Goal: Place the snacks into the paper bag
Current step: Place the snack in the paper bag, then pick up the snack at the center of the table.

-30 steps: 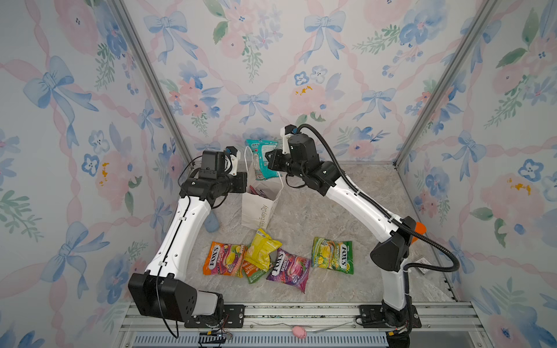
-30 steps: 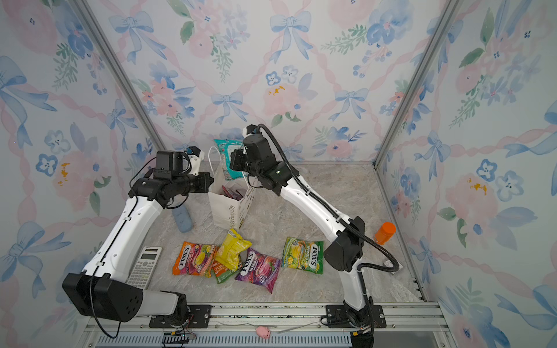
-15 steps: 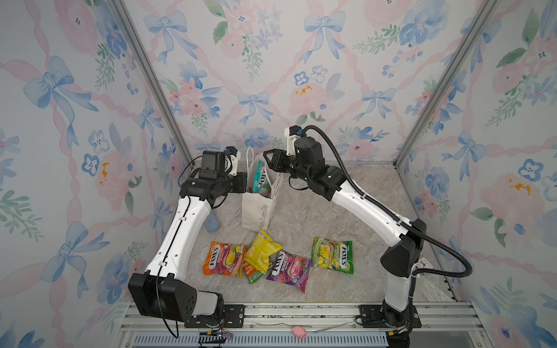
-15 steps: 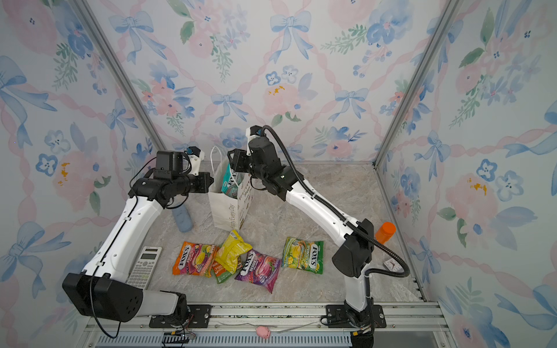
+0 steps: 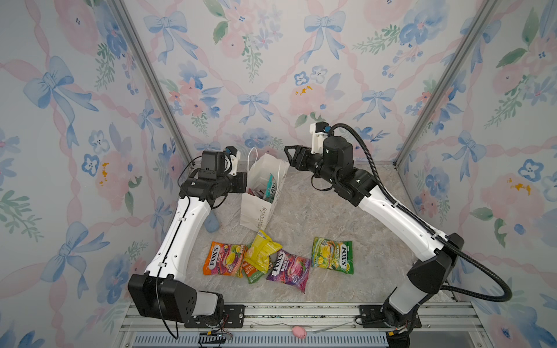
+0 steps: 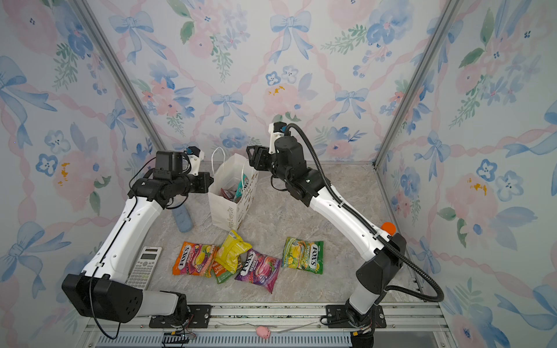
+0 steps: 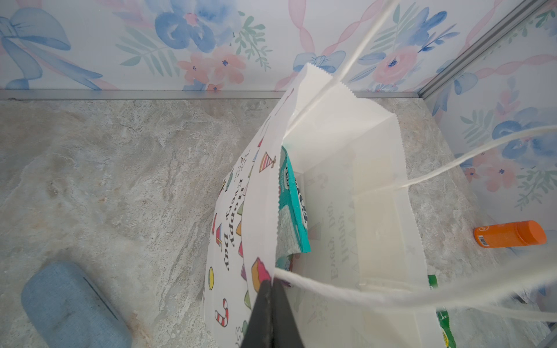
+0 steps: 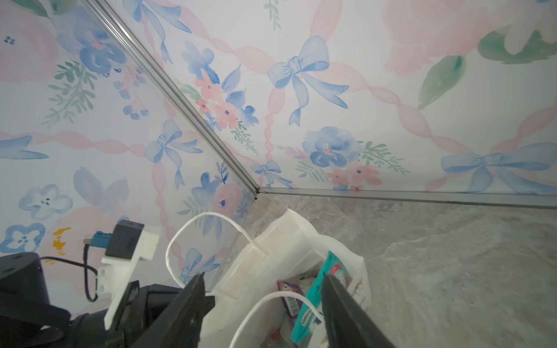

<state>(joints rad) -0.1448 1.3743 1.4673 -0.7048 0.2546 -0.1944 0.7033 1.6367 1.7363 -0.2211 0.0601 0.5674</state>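
The white paper bag (image 5: 256, 208) (image 6: 226, 208) stands upright at the back. My left gripper (image 7: 272, 281) (image 5: 244, 184) is shut on its rim (image 7: 260, 211) by a cord handle. My right gripper (image 8: 263, 275) (image 5: 291, 156) hangs open and empty just above the bag's mouth. A teal snack (image 5: 269, 188) (image 7: 294, 205) (image 8: 313, 301) stands inside, next to a purple one (image 8: 289, 296). Orange (image 5: 224, 259), yellow (image 5: 260, 251), purple (image 5: 289, 266) and green (image 5: 331, 255) snacks lie on the table in front.
A white calculator (image 6: 144, 266) lies at the front left, beside my left arm. A blue case (image 6: 182, 218) (image 7: 72, 304) lies left of the bag. An orange-capped bottle (image 7: 509, 233) (image 6: 388, 226) lies at the right wall, mostly behind my right arm.
My right gripper let go of the teal snack, which dropped into the bag. It has opened and drawn back to the right. The left arm has not moved.
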